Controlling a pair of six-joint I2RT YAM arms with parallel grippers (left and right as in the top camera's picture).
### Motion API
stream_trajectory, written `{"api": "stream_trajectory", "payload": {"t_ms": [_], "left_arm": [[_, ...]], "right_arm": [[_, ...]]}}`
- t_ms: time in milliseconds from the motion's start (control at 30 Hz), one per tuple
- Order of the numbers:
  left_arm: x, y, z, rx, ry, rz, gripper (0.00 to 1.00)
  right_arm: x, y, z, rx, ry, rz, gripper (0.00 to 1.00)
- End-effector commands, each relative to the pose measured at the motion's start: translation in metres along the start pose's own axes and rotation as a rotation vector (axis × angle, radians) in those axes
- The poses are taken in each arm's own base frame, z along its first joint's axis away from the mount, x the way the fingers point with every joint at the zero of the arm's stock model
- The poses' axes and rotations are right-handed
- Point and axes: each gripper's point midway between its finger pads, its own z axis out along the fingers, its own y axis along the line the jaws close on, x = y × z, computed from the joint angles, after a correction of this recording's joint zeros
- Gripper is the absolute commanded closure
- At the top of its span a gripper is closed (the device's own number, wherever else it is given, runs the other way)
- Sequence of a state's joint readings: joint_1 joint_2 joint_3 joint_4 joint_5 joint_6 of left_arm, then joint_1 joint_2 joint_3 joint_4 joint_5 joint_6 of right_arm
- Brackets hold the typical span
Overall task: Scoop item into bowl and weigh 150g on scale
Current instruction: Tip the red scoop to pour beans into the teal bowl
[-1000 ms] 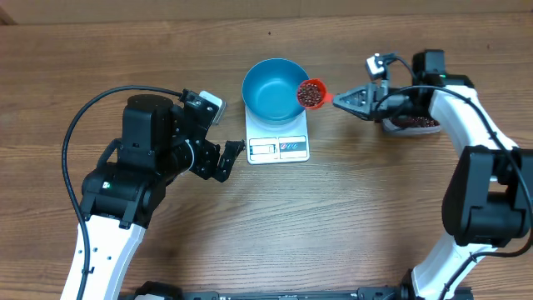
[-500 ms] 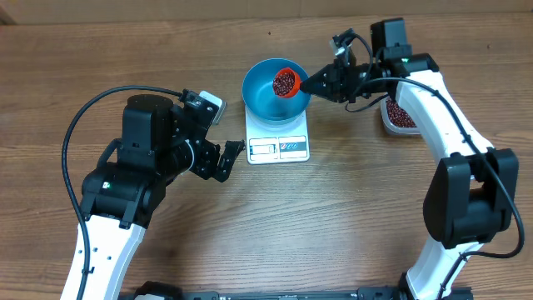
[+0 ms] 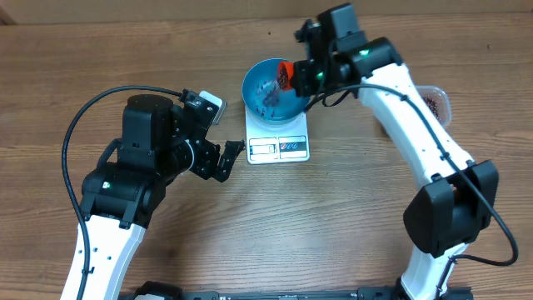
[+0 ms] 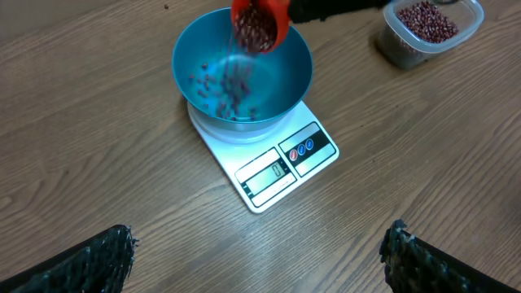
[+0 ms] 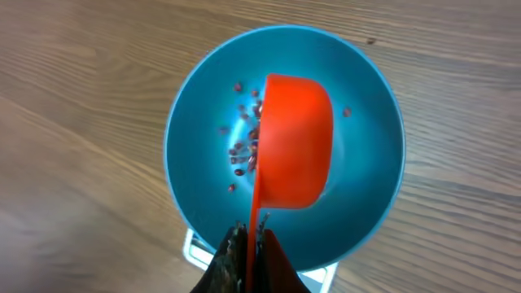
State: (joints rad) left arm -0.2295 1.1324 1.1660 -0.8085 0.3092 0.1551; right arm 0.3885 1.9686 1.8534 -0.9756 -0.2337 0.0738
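beans [image 4: 230, 88] tipping out of the orange scoop [image 5: 295, 138] into the bowl [image 4: 286, 75]: some in the air, some scattered on the bowl floor. bowl sits on the scale [image 3: 279, 148], display edge toward the robot. right gripper [image 5: 247, 242] pinched tight on the scoop handle, scoop tilted over the bowl. left gripper [image 3: 227, 160] spread wide, holding nothing, just beside the scale's left edge. more beans in the clear tub [image 4: 430, 28], right of the scale.
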Motion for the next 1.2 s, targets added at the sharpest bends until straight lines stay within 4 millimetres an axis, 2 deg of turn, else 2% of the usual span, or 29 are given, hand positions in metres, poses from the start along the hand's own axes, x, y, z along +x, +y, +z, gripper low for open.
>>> {"api": "stream_trajectory", "payload": {"t_ms": [0,133,300,567,933,1067,1167], "left_arm": [[-0.008,-0.002,-0.005,-0.002,-0.023,-0.006,0.0],[-0.008,-0.002,-0.005,-0.002,-0.023,-0.006,0.01],[-0.008,-0.002,-0.005,-0.002,-0.023,-0.006,0.0],[-0.008,-0.002,-0.005,-0.002,-0.023,-0.006,0.01],[-0.008,-0.002,-0.005,-0.002,-0.023,-0.006,0.01],[-0.008,-0.002,-0.005,-0.002,-0.023,-0.006,0.0],[-0.008,-0.002,-0.005,-0.002,-0.023,-0.006,0.0]], "right_arm": [[-0.011,-0.013,-0.008,0.208,-0.043,-0.096,0.96],[-0.012,-0.001,-0.01,0.235,-0.042,-0.185,0.96],[-0.018,-0.002,-0.017,0.341,-0.072,-0.217,0.96],[-0.019,0.015,-0.021,0.331,-0.08,-0.319,0.96],[-0.021,0.018,-0.028,0.327,-0.095,-0.32,0.96],[-0.024,0.021,-0.04,0.282,-0.116,-0.308,0.96],[-0.03,0.02,-0.061,0.193,-0.152,-0.271,0.96]]}}
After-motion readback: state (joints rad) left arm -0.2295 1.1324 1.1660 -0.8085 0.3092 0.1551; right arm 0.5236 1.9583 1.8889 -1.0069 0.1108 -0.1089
